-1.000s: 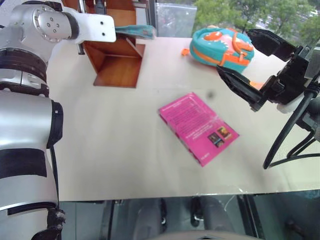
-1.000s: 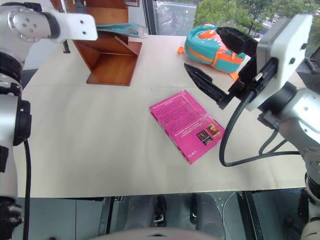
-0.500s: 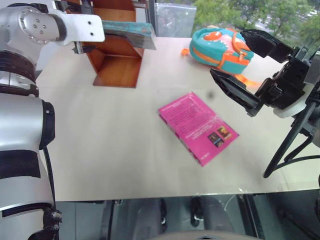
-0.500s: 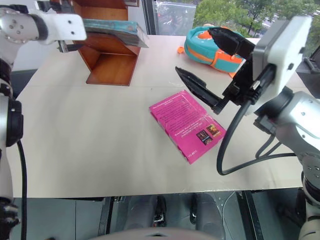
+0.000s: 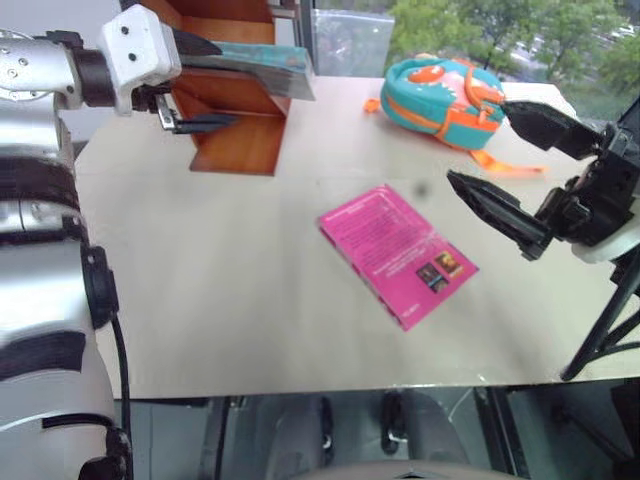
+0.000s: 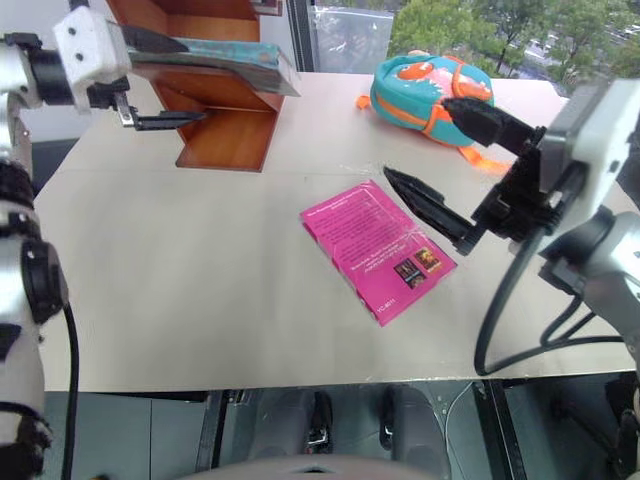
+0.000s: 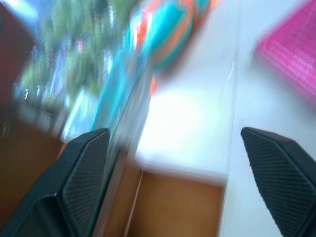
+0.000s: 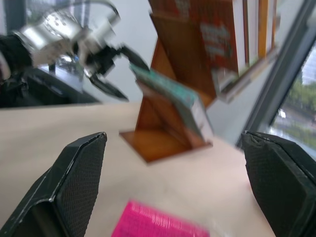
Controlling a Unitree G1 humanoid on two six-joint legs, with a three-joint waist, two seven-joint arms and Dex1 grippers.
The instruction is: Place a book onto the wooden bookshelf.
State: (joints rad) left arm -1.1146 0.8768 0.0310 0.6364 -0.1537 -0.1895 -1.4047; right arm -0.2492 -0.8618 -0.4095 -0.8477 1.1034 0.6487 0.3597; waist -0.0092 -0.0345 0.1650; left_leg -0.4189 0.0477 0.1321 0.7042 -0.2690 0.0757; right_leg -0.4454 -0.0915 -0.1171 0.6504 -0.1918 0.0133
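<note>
Left jaws (image 6: 170, 82) apart, astride book (image 6: 225, 62) edge on wooden bookshelf (image 6: 215, 125).

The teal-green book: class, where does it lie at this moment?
In the left eye view the teal-green book lies on a slanted board of the wooden bookshelf at the table's far left, beside the open left gripper and left of the backpack.

Left pincer (image 5: 200, 85) now spread, drawn back from the book (image 5: 262, 62) left on the wooden bookshelf (image 5: 235, 125); right pincer (image 5: 520, 165) lowered.
</note>
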